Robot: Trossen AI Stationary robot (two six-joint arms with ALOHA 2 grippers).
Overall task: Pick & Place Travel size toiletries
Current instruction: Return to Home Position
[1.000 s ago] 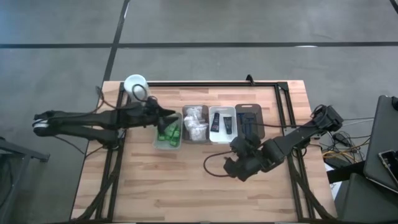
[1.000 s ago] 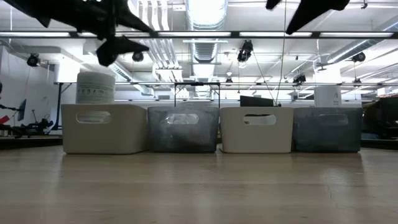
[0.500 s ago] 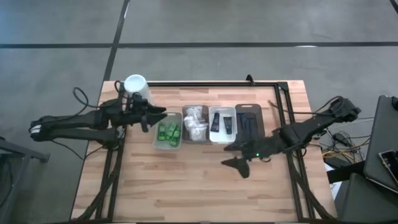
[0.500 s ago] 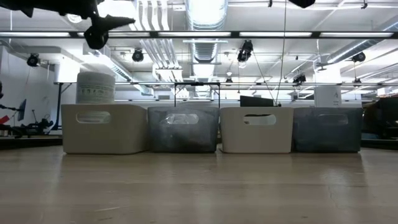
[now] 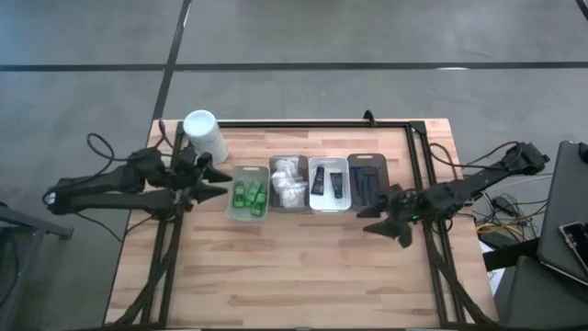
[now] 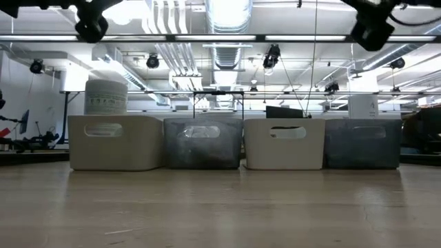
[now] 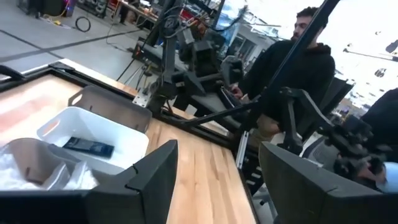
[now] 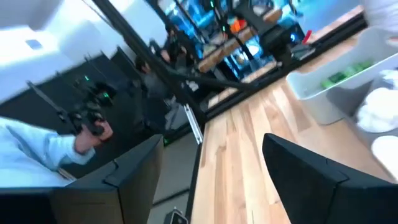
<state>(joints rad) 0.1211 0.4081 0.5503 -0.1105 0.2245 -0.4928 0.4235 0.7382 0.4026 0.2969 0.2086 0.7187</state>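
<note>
Four trays stand in a row mid-table. They hold green little bottles point(image 5: 248, 194), white wrapped packets point(image 5: 289, 184), black tubes point(image 5: 329, 182) and dark razors point(image 5: 367, 180). My left gripper point(image 5: 219, 177) hovers open, just left of the green-bottle tray and high above the table point(image 6: 89, 26). Its wrist view point(image 7: 217, 186) looks over the packets point(image 7: 37, 177) and a black tube point(image 7: 88, 146). My right gripper point(image 5: 378, 221) hovers open near the razor tray's near right corner, also high point(image 6: 372, 31). Its wrist view point(image 8: 214, 180) shows the green bottles point(image 8: 345, 71) far off. Both grippers hold nothing.
A tall white cylindrical container point(image 5: 204, 134) stands at the far left corner, behind the left gripper. A dark frame point(image 5: 415, 156) runs along the table's far and side edges. Bare wood point(image 5: 294, 267) lies near of the trays. People point(image 7: 292, 68) sit beyond the table.
My left gripper has drawn back from above the green-bottle tray toward the table's left edge and has risen. My right gripper has shifted a little toward the right edge, by the razor tray's near right corner. The trays and their contents have stayed put.
</note>
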